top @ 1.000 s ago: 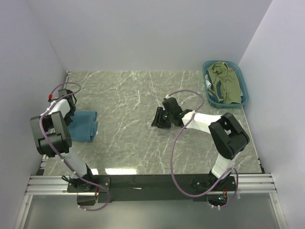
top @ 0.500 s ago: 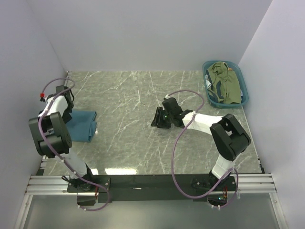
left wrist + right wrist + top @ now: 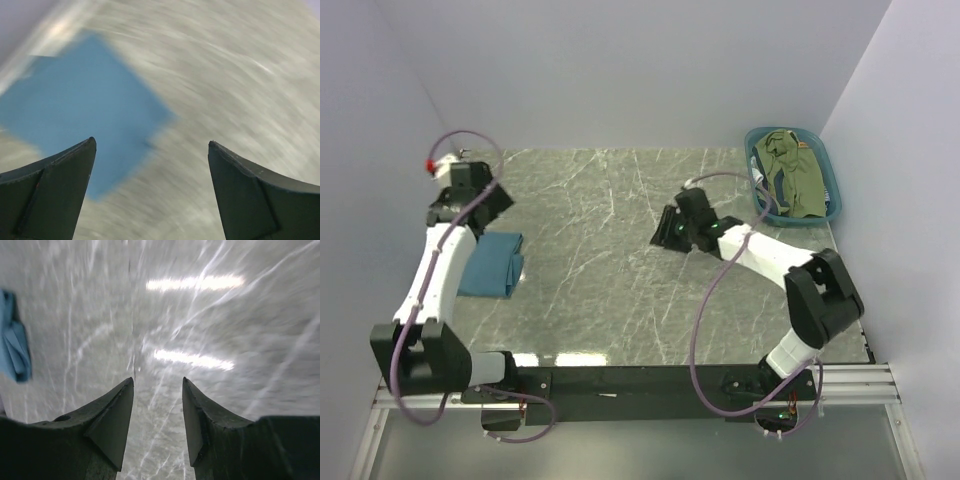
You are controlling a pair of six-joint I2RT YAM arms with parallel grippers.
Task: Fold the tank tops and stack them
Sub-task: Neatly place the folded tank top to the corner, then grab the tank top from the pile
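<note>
A folded teal-blue tank top (image 3: 492, 262) lies flat at the table's left side; it shows blurred in the left wrist view (image 3: 85, 105) and at the left edge of the right wrist view (image 3: 12, 350). My left gripper (image 3: 480, 200) hangs above and just behind it, open wide (image 3: 151, 145), holding nothing. An olive-green tank top (image 3: 796, 175) lies crumpled in the teal basket (image 3: 756, 170) at the back right. My right gripper (image 3: 666, 232) hovers over the bare middle of the table, open (image 3: 157, 380) with only marble between its fingers.
White walls close in the table on the left, back and right. The basket stands against the right wall. A metal rail (image 3: 640, 380) with both arm bases runs along the near edge.
My left gripper has opened, let go of the teal-blue top and lifted up and back from it. The right gripper has shifted slightly toward the back right.
</note>
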